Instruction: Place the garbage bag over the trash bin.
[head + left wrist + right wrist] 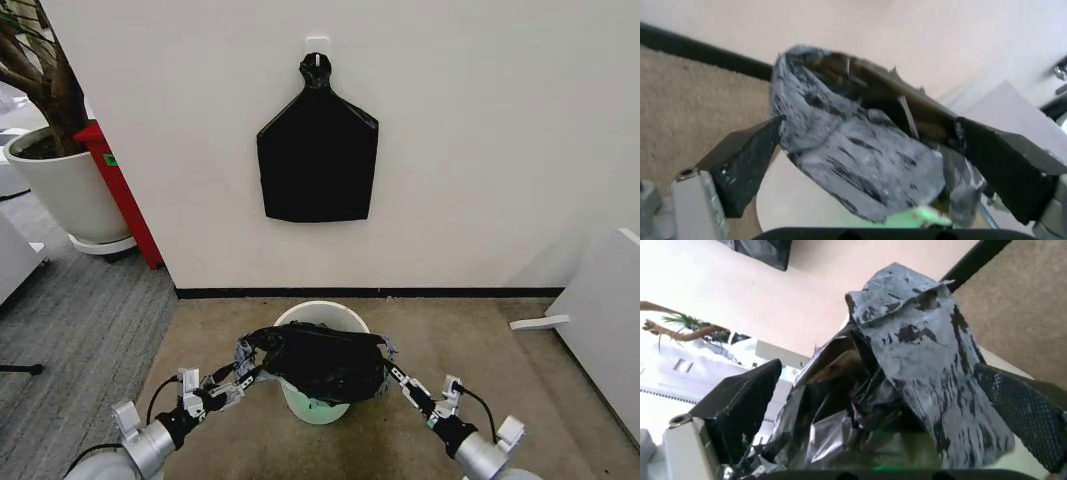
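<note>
Two hands at work, nearest the camera: left hand (243, 362) and right hand (388, 372), each open around an edge of one garbage bag (320, 362); film seen bunched between the padded fingers (747, 160) in the left wrist view, same in the right wrist view. Bag stretched between them, mouth open, draped across the near rim of one trash bin (322, 318) on the carpet. Far rim bare. Step judged: spreading the mouth over the rim. Next move likely needs both edges carried outward and down past the rim, evenly. Beyond: one flat black bag bundle (317, 150) hung on wall, one plant pot (62, 185) far left.
</note>
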{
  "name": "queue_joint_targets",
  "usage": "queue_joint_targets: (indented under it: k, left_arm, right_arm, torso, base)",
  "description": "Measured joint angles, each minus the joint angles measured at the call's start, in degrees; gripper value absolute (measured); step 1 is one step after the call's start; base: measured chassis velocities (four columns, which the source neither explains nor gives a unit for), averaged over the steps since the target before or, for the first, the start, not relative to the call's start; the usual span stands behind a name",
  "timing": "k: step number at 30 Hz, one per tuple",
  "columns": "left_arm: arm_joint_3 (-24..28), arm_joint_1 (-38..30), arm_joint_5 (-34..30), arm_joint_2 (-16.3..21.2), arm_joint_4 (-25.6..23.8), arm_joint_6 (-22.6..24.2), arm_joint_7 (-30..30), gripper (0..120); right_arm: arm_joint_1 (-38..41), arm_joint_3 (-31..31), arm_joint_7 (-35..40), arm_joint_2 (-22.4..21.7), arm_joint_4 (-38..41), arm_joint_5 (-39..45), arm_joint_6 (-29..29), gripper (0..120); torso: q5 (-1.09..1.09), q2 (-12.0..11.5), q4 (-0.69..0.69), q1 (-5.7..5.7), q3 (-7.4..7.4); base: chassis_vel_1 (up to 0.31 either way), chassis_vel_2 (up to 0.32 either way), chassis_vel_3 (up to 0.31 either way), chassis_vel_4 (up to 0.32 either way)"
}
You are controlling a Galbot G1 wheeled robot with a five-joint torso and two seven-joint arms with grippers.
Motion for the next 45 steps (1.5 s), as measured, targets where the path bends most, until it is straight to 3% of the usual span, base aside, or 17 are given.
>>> queue_joint_targets:
  k: [15,30,45]
  left_arm:
    - [-2.40,1.35,1.20,-0.37,0.09,-0.33,2.21,100]
    - [-2.74,2.21,0.54,-1.86,1.76,0.37,3.73,100]
    - [-0.95,2.01,2.02,-3.99,3.07,0.20,4.08,100]
  right_arm:
    - [0.67,-0.45,-4.75,-0.62,-3.40,-5.99,1.21,99]
    - [1.84,-1.01,-6.08,-0.40,-5.38,-6.58,1.32,98]
    - [0.09,-1.45,-5.25,0.09,-3.50,-5.97,1.23,47]
  torso:
    - [0.00,0.00,0.00,0.00,0.00]
    - [0.00,0.00,0.00,0.00,0.00]
    - [0.00,0.00,0.00,0.00,0.00]
  base:
    - [0.000,0.000,0.000,0.000]
    - [0.000,0.000,0.000,0.000]
    - [0.000,0.000,0.000,0.000]
